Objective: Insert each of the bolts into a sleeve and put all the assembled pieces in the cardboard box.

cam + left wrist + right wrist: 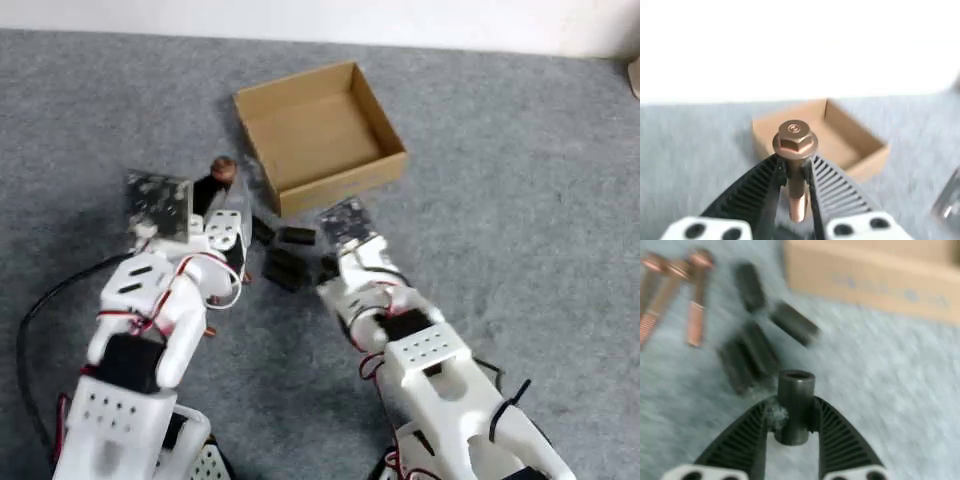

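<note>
Both jaws are clamped, left on a bolt (795, 150), right on a sleeve (795, 407); one loose bolt (649, 271) cropped.

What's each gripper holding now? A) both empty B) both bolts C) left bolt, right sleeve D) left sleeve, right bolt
C: the left gripper is shut on a copper bolt and the right gripper is shut on a black sleeve, each seen in its own wrist view.
</note>
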Robot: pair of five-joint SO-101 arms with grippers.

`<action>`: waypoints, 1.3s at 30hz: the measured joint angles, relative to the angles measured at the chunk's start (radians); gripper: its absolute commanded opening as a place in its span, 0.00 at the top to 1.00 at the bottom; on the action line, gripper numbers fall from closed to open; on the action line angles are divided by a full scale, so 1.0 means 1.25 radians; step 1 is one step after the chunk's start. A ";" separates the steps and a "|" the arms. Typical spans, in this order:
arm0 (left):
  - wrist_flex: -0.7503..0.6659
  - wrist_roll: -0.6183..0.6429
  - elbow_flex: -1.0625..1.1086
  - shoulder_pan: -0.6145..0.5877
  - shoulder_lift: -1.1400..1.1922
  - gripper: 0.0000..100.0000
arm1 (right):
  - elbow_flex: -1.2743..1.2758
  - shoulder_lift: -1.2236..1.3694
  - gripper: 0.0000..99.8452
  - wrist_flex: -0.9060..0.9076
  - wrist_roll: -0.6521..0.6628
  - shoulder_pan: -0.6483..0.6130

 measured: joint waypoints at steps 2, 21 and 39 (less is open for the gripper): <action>-0.009 0.047 0.000 0.000 -0.026 1.00 | 0.000 0.000 1.00 -0.047 -0.020 -0.038; -0.012 0.257 0.232 0.124 -0.361 0.99 | 0.347 -0.738 1.00 -0.069 -0.028 -0.117; -0.012 0.257 0.274 0.171 -0.455 0.99 | 0.356 -0.944 1.00 0.088 -0.007 -0.119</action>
